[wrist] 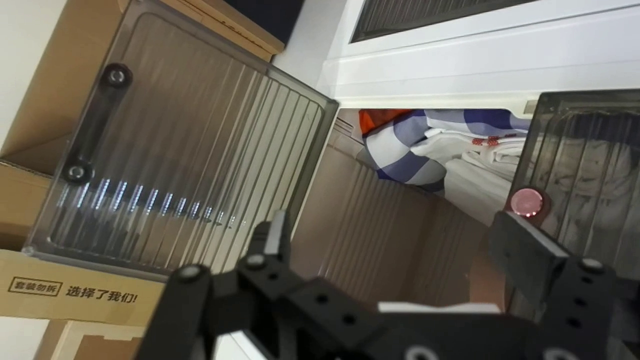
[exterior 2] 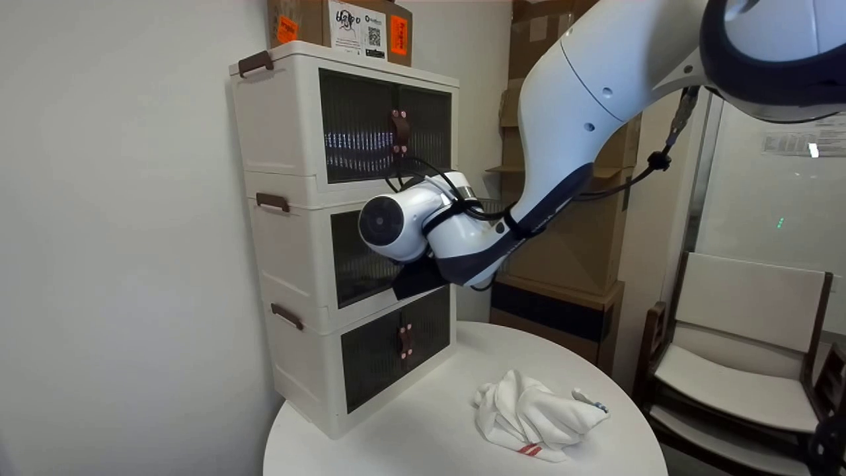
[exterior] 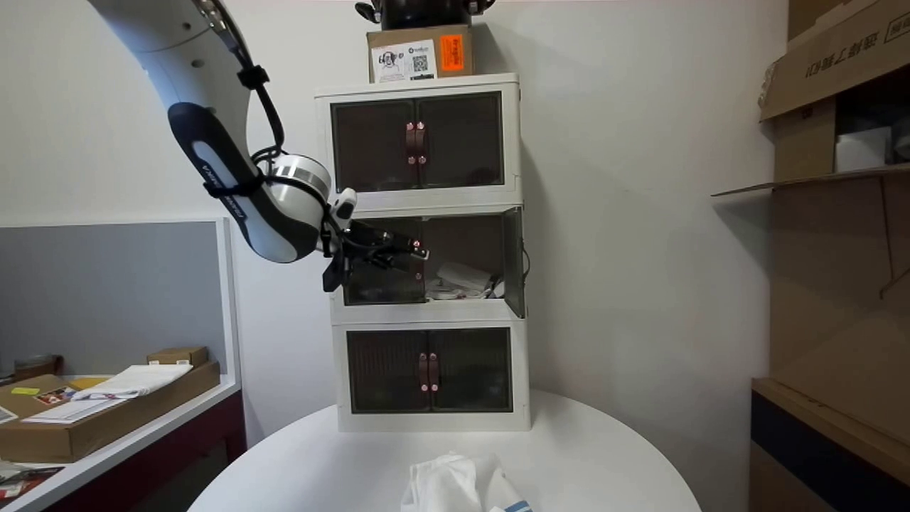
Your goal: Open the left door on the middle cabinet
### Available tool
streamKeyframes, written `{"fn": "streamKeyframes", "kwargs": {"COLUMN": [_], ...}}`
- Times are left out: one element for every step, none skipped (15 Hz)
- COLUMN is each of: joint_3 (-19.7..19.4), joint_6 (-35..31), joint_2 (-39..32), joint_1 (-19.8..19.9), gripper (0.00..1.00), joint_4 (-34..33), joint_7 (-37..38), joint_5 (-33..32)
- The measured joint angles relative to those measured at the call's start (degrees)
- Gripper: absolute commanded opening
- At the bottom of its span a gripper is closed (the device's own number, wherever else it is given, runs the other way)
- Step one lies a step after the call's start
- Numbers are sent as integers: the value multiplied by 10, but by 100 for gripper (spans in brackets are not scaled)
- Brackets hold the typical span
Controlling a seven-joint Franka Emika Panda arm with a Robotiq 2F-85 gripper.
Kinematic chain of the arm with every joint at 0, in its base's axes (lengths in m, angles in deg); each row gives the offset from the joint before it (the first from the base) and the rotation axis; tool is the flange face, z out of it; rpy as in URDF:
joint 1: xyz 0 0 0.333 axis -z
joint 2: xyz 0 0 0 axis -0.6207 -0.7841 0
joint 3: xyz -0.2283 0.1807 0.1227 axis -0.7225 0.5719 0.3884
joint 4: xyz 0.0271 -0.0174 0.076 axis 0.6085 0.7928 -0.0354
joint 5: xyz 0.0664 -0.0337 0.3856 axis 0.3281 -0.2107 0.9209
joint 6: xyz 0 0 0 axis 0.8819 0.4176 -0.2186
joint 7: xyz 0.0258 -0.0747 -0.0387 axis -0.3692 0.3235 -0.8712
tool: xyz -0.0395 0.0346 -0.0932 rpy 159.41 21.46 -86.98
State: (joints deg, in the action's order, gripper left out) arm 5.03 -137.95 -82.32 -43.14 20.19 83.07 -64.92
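the left door (exterior: 384, 290) is shut, taking up the left half of the front of the middle cabinet (exterior: 426, 311), which is stacked between an upper cabinet (exterior: 419, 195) and a lower cabinet (exterior: 434, 422), both closed, on a round white bench (exterior: 604, 455). the right door (exterior: 513, 263) is swung wide open, and behind it white cloths (wrist: 475, 180), a blue-checked cloth (wrist: 400, 155) and something orange (wrist: 380, 120) are exposed; folds of white are dimly shown through the ribbed left door. the arm (exterior: 206, 107) is extended from the upper left in an exterior view, and the gripper (wrist: 400, 237) is held before the middle cabinet, its tips seen there across the inner edge of the left door. in an exterior view the gripper is mostly hidden by the wrist (exterior 2: 423, 225). the jaws are spread wide, as is shown in the wrist view: one finger (wrist: 530, 260) is placed at the inner edge of the left door, just beside a pink stud (wrist: 526, 202), while the opposite finger (wrist: 274, 232) is seen in front of the hinge side of the right door; whether the stud is touched cannot be told. on the bench, in front of the stack, a crumpled white towel (exterior 2: 529, 416) with red stripes is laid. a carton (exterior: 419, 57) is set on the upper cabinet, with a black pot (exterior: 419, 14) on it, cut off by the view's edge.
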Motion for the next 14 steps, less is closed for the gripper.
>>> {"fn": "streamKeyframes", "kwargs": {"joint_3": [0, 0, 0, 0, 0, 0, 0, 0, -1, -1, -2, -3, -4, -6], "joint_6": [-1, -3, -6, -9, -13, -17, -20, -22, -23, -23, -23, -23, -23, -23], "joint_2": [-1, -3, -5, -7, -11, -14, -18, -23, -27, -32, -37, -41, -45, -49], "joint_1": [0, 0, 0, 0, 0, 0, 0, 0, 0, 0, 0, 0, 0, 0], "gripper": [100, 100, 100, 100, 100, 100, 100, 100, 100, 96, 74, 71, 71, 63], "joint_4": [-2, -5, -8, -12, -17, -23, -29, -35, -42, -48, -54, -59, -64, -68], "joint_7": [1, 2, 2, 2, 2, 2, 2, 2, 2, 2, 2, 2, 2, 2], "joint_5": [0, 0, 0, 0, 0, 0, 0, 0, 0, -1, -2, -4, -6, -9]}}
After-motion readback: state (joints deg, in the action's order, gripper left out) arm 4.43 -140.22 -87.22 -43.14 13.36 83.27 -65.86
